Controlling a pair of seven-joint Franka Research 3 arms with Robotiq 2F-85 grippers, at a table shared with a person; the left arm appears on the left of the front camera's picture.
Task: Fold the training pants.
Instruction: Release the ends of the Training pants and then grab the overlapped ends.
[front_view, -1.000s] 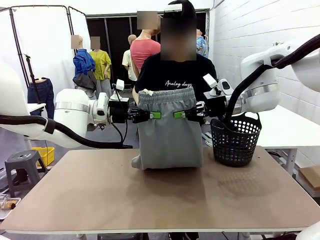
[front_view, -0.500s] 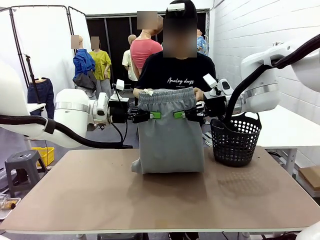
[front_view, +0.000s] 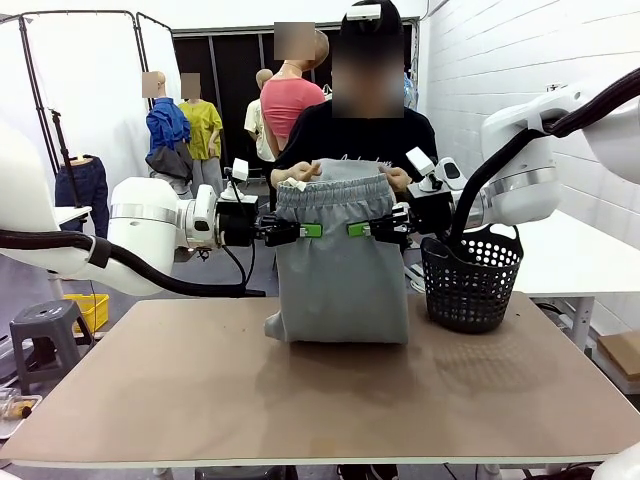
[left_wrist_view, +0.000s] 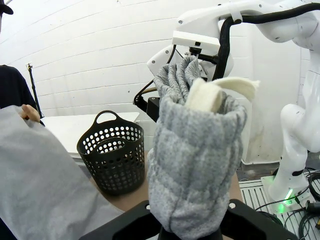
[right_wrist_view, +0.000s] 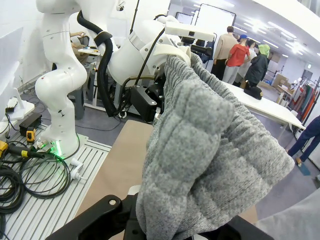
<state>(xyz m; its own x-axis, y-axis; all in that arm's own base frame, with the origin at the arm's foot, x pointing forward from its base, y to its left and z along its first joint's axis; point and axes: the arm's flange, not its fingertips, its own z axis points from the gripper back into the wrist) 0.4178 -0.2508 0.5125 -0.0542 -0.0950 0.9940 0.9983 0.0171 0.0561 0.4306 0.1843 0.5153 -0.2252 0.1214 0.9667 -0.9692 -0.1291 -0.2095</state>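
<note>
Fingers (front_view: 311, 230) on both sides pinch the training pants (front_view: 340, 285) hanging vertically, waistband (front_view: 330, 193) up.

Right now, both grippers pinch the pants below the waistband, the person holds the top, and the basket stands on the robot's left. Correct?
No: the front view shows the basket on the robot's right, beside the right gripper. Otherwise right: it and the left gripper pinch the pants below the waistband, and the person holds the top.

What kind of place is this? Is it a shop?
Probably a robot lab, not a shop: a left arm and right arm hold grey pants at a table, and loose cables lie nearby.
</note>
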